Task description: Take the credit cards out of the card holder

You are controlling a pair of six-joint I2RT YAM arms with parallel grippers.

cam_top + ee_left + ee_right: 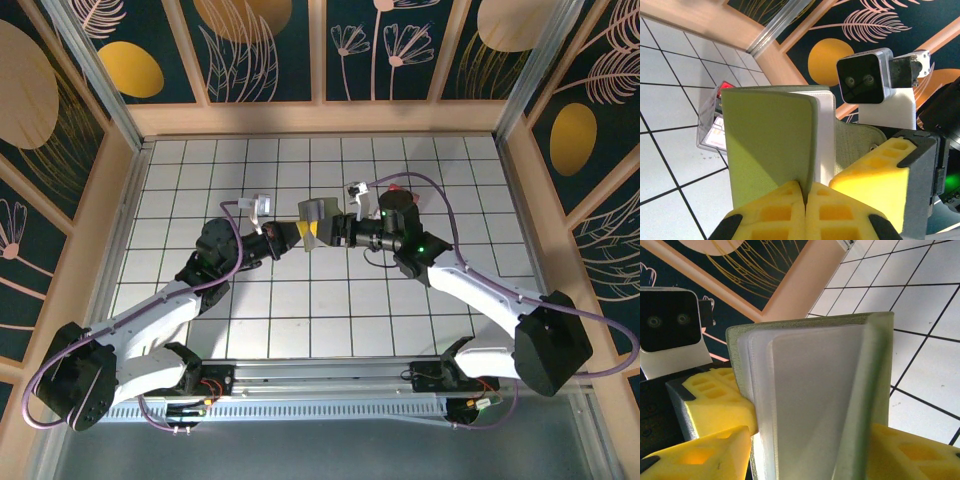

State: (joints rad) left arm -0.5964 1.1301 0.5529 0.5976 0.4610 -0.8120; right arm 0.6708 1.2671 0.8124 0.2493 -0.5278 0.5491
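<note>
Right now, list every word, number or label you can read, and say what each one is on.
No text can be read.
Print on the card lying on the table behind the card holder: too blurred to read.
The card holder's cover and clear sleeves: no writing shows.

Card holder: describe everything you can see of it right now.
The card holder is a yellow-green, felt-like folding case with a pale inside and clear plastic sleeves. It is held up off the tiled table, standing on edge and partly splayed open. The left claw is shut on one cover's edge. The right claw has its fingers spread to either side of it, contact unclear.
</note>
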